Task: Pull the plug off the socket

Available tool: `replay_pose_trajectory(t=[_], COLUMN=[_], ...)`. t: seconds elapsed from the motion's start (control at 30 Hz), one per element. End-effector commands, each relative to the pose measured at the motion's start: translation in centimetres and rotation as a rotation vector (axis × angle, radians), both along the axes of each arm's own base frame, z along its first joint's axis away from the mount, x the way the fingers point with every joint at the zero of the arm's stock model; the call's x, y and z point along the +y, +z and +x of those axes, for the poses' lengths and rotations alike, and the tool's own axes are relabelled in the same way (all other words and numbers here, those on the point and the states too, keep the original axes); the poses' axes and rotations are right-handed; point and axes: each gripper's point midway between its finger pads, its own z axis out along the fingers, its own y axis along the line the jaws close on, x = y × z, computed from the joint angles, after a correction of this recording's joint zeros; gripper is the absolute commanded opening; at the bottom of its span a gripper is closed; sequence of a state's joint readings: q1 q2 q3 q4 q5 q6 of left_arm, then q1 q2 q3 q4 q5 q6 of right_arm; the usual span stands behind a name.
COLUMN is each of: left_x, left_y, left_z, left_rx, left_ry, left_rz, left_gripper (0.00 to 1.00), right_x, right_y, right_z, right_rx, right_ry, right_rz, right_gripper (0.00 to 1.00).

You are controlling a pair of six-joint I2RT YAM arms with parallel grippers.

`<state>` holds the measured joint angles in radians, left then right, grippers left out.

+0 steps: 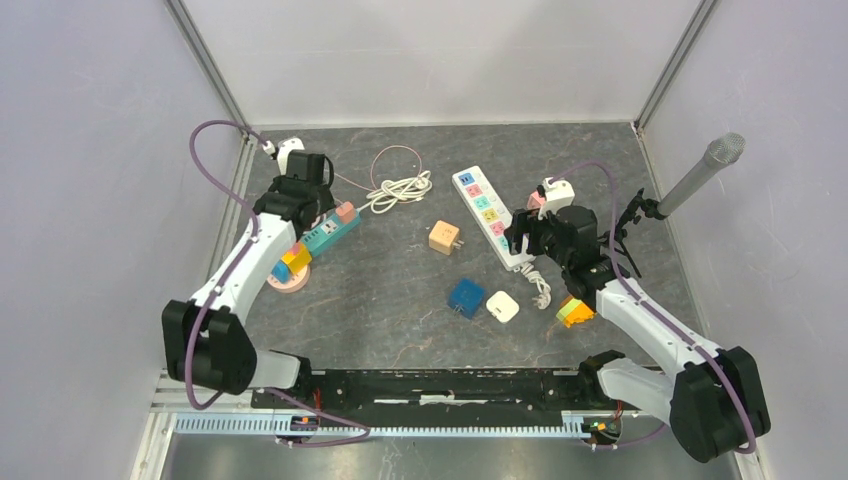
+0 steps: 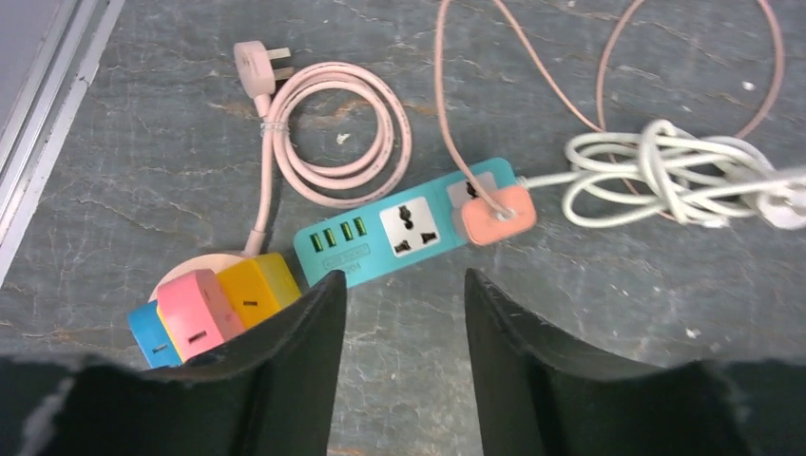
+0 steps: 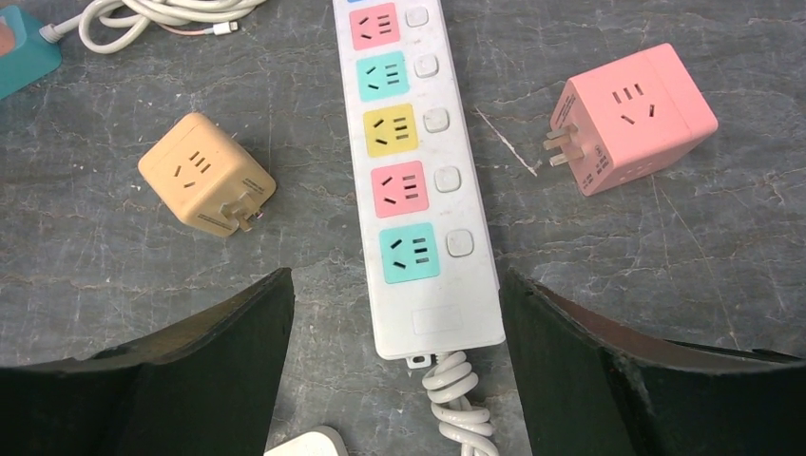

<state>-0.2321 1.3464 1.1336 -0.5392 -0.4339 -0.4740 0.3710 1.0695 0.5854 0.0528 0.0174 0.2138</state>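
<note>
A teal socket strip [image 2: 380,237] lies on the grey table at the left. A salmon plug [image 2: 494,215] with a thin pink cord sits in its end outlet. My left gripper [image 2: 406,285] hangs well above the strip, its fingers partly apart with only bare table between them, touching neither strip nor plug. From above, that gripper [image 1: 303,200] covers the strip's left part [image 1: 330,232]. My right gripper [image 3: 394,280] is open, straddling the cable end of a white multi-outlet strip [image 3: 409,142] without touching it.
A round pink hub with yellow, pink and blue cubes [image 2: 204,309] touches the teal strip's left end. Coiled pink cord [image 2: 328,133] and white cable bundle [image 2: 665,176] lie behind. Orange cube [image 3: 204,176], pink cube [image 3: 632,119], blue cube [image 1: 466,297], white cube [image 1: 503,306]. Microphone [image 1: 700,175] at right.
</note>
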Motion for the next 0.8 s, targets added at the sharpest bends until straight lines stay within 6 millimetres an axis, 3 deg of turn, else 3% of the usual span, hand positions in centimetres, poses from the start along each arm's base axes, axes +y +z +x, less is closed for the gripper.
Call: replay_pose_trajectory(t=[0.0, 0.33, 0.57, 0.77], left_x=[1.4, 0.0, -3.4, -7.3], left_y=[-0.3, -7.7, -9.4, -9.9], left_z=[2.7, 6.8, 6.9, 5.3], left_rx=[-0.082, 0.094, 0.137, 0.182], left_ry=[0.138, 0.093, -0.037, -0.124], left_rz=[-0.015, -0.026, -0.170, -0.378], left_gripper=[0.54, 0.55, 0.56, 0.53], right_x=[0.7, 0.1, -0.1, 3.5], right_y=[0.8, 1.0, 0.1, -0.5], right_z=[0.3, -0.3, -0.5, -1.1], right_rx=[-0.029, -0.033, -0.013, 0.012], right_ry=[0.029, 0.030, 0.015, 0.165], right_rz=[0.037, -0.005, 0.000, 0.124], right_gripper=[0.83, 0.83, 0.83, 0.81])
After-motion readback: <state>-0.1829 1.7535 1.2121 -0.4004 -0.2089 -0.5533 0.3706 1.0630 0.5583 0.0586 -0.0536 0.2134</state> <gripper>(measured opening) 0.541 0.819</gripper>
